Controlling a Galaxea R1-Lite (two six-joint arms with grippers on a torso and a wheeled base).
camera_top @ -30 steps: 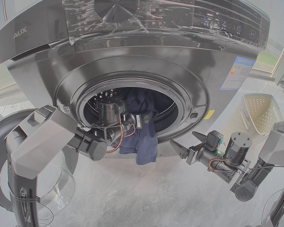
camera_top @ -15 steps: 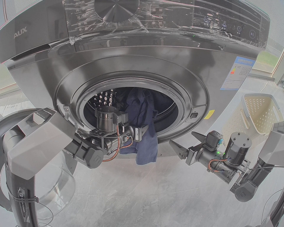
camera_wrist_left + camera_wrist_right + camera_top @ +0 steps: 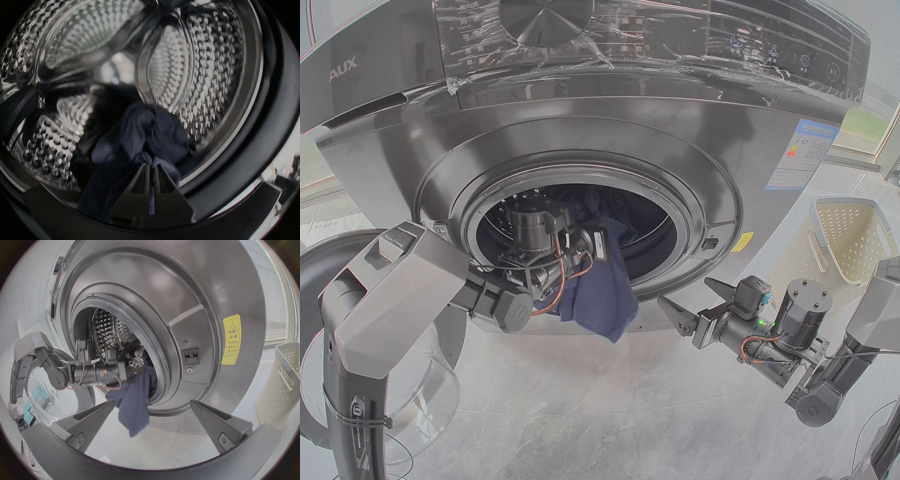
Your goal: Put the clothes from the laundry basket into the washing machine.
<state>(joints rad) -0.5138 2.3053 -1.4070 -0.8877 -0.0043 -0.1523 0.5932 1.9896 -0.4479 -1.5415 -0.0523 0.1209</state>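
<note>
The blue cloth (image 3: pixel 600 294) lies half in and half out of the washing machine (image 3: pixel 600 125). One part is bunched up inside the shiny drum (image 3: pixel 203 78). The other part drapes over the bottom edge of the round opening (image 3: pixel 669 284) and hangs down toward the floor (image 3: pixel 612 400). So its long way runs from deep in the drum, out over that bottom edge, and down. The left gripper (image 3: pixel 150 165) sits right at the opening, on its left side, and points into the drum. Its two fingers are squeezed almost together, with a fold of the blue cloth pinched between them. The bunched part lies just ahead of the fingers, farther into the drum. The hanging end lies behind and below them, outside. That matters for the next move: it looks like the cloth needs a push deeper in, or a fresh grab lower down, to get the loose end over the edge. The left arm is much the nearer one, since it has the cloth. The right gripper (image 3: pixel 684 289) waits outside, below the right side of the opening, apart from the hanging end. Its fingers are spread wide and hold nothing. The laundry basket (image 3: pixel 850 237) stands off to the right by the machine, and the part that shows looks bare.
</note>
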